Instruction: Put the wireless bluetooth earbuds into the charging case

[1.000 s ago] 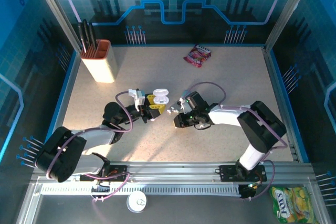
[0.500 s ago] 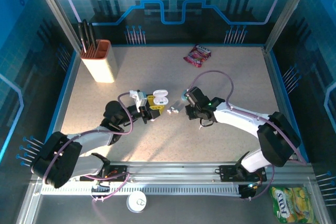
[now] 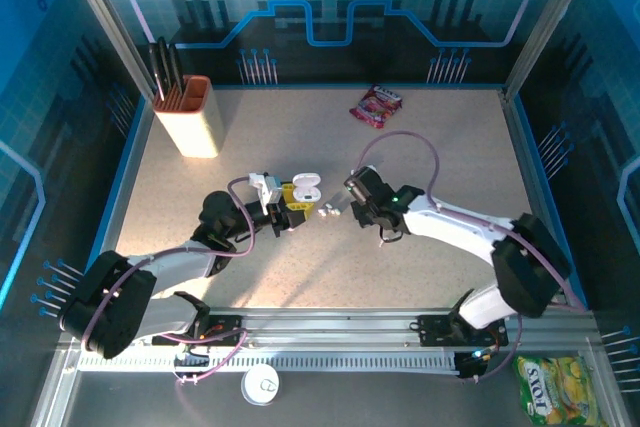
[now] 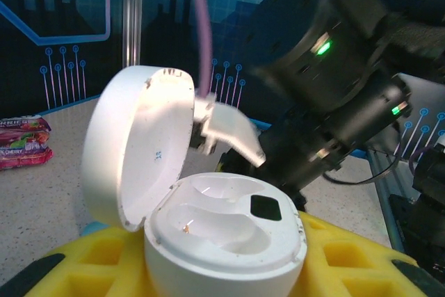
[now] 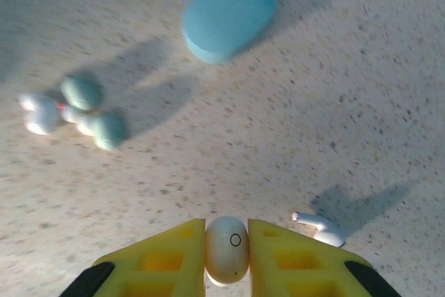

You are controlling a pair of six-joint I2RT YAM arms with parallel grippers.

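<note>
- The right gripper (image 5: 226, 259) clamps one white earbud (image 5: 226, 247), near the open charging case (image 4: 222, 231), on its right.
- The left gripper (image 3: 291, 203) holds that case; its wells (image 4: 208, 217) look empty.
- Next, I think: bring the earbud above a well and lower it carefully.

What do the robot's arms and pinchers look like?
The left arm and right arm have chunky black joints, pale grey tubes and looping purple cables. The left gripper and right gripper have yellow fingers with square hollows and black tips. Green lights glow on the right arm.
</note>
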